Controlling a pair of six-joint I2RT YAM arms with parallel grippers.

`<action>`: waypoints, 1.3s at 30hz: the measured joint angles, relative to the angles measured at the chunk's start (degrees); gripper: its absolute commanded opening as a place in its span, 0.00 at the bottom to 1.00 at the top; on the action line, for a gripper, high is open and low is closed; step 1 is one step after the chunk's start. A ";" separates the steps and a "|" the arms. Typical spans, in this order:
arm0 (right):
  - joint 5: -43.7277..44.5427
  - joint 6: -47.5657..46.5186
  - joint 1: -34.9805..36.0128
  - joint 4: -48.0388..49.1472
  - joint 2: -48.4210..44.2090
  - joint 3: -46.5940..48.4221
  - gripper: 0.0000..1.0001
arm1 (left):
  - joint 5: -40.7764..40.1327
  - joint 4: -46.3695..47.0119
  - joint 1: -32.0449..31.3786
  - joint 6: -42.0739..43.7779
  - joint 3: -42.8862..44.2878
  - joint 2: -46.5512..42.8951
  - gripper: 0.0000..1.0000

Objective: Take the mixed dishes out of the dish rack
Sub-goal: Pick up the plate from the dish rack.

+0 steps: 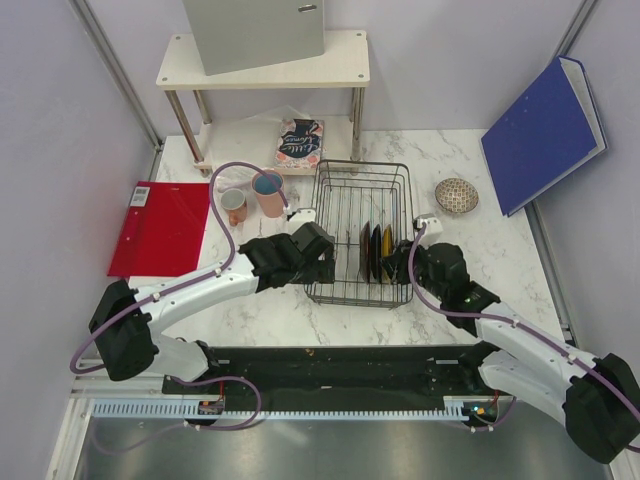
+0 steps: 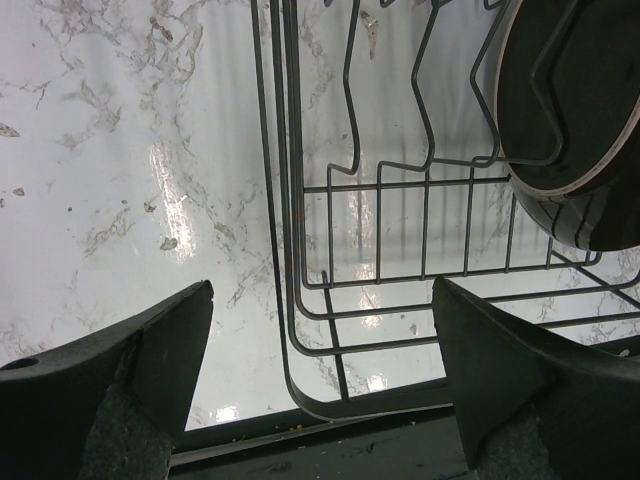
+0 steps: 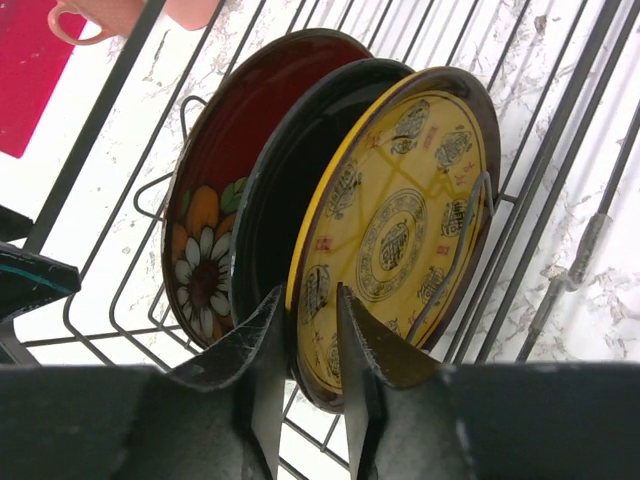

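The dark wire dish rack [image 1: 350, 200] stands mid-table with three plates upright at its near end. In the right wrist view they are a red floral plate [image 3: 210, 190], a black plate [image 3: 285, 190] and a yellow patterned plate [image 3: 400, 220]. My right gripper [image 3: 310, 320] is closing on the yellow plate's lower rim, one finger on each face; it also shows in the top view [image 1: 400, 262]. My left gripper [image 2: 320, 340] is open and empty over the rack's near-left corner [image 2: 290, 300]. The tall pink cup [image 1: 268, 193], small pink mug [image 1: 234, 206] and speckled bowl [image 1: 456, 195] stand on the table outside the rack.
A white two-tier shelf [image 1: 340, 70] carrying a grey box stands at the back, with a patterned book [image 1: 299, 142] below it. A red folder [image 1: 160, 225] lies at the left. A blue binder [image 1: 545, 135] leans at the back right.
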 measured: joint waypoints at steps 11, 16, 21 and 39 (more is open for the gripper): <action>-0.31 -0.68 0.22 -4.44 -2.89 0.57 0.11 | 0.20 0.00 0.00 -0.11 0.00 1.44 0.95; -0.63 -1.09 0.26 -9.73 -4.74 3.28 0.00 | 0.20 0.02 0.00 -0.13 0.00 1.46 0.95; -0.92 -1.90 0.37 -13.46 -7.28 6.08 0.00 | 0.20 0.02 0.00 -0.15 -0.02 1.46 0.95; -8.52 -11.78 1.79 -16.79 -11.56 19.08 0.00 | -3.41 -0.81 -0.11 0.63 0.57 -3.26 0.95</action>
